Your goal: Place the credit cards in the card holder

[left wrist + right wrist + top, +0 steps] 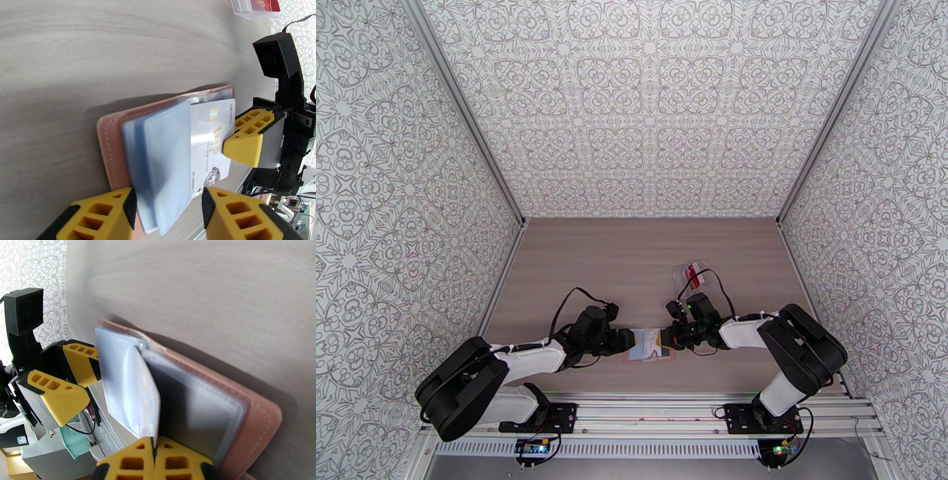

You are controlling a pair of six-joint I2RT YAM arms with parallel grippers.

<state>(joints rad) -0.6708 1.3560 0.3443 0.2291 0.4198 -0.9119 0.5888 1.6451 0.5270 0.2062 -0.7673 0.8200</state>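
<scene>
On the bench (632, 260), nearest us, the card holder (107, 154) lies open; our left jaws stand half-wide astride its pockets (166, 158), likely steadying them, while our right jaws pinch a white card (209, 134) to slide in; beyond, red cards (266, 4) wait in a clear box

From where I stand, the only legible print is on the white card (211, 134) tucked into the card holder (107, 150), seen in the left wrist view. Large gold letters read "VIP". Below them runs a finer line I cannot make out. Along one edge a row starts with "NO" and a string of digits, mostly eights, too small to trust. A small word by the far edge stays unclear.
</scene>
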